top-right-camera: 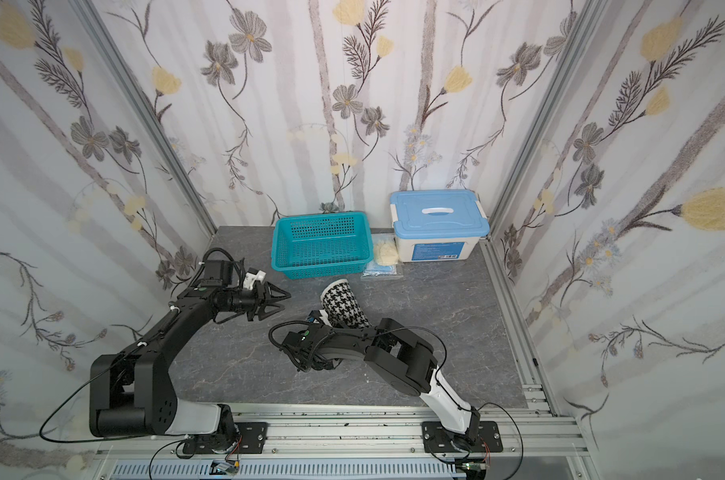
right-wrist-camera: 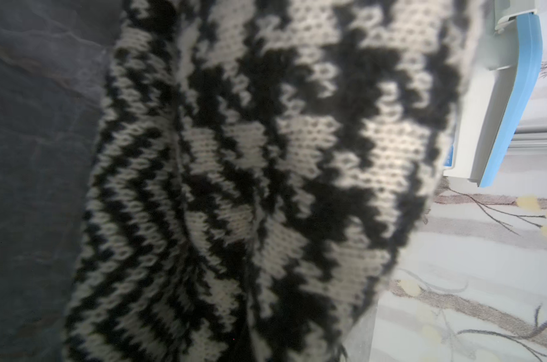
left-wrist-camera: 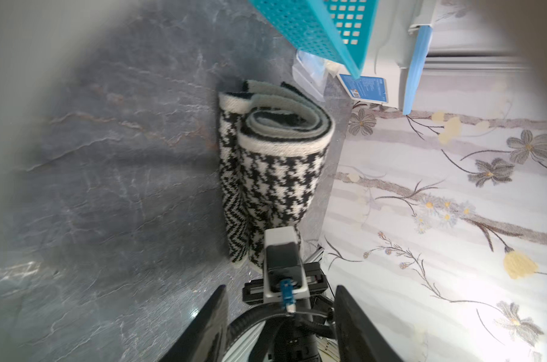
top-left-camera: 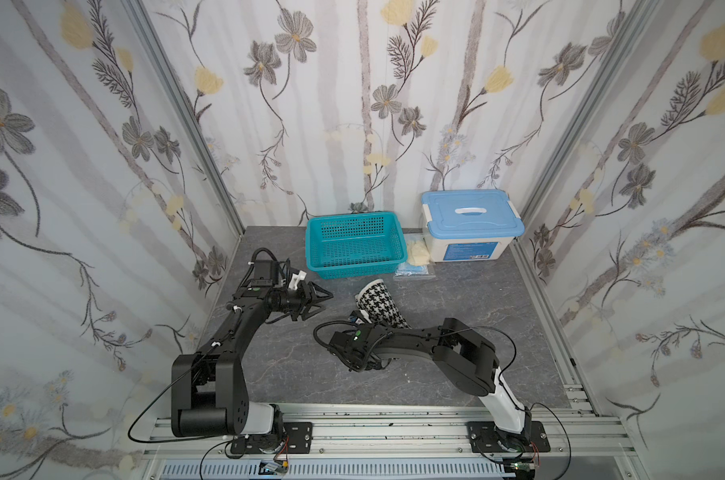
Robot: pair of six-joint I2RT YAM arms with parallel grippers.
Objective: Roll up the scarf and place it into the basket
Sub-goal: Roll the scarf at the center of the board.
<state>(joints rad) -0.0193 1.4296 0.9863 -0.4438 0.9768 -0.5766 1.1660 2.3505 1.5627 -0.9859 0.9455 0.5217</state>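
The scarf (top-left-camera: 378, 304) lies rolled into a black-and-white tube on the grey table, just in front of the teal basket (top-left-camera: 354, 245), which holds nothing. In the left wrist view the scarf (left-wrist-camera: 275, 175) shows its spiral end and houndstooth outer side. My right gripper (top-left-camera: 367, 321) is at the roll's near end, shut on the scarf. Its fingers are hidden under the wrist, and the knit (right-wrist-camera: 266, 175) fills the right wrist view. My left gripper (top-left-camera: 325, 303) hovers open and holds nothing, to the left of the roll; its two fingers (left-wrist-camera: 209, 326) stand wide apart.
A white box with a light blue lid (top-left-camera: 471, 226) stands right of the basket. Between them lie a pale yellow cloth lump (top-left-camera: 418, 251) and a clear bag with blue contents (top-left-camera: 415, 270). Flowered walls close the table on three sides.
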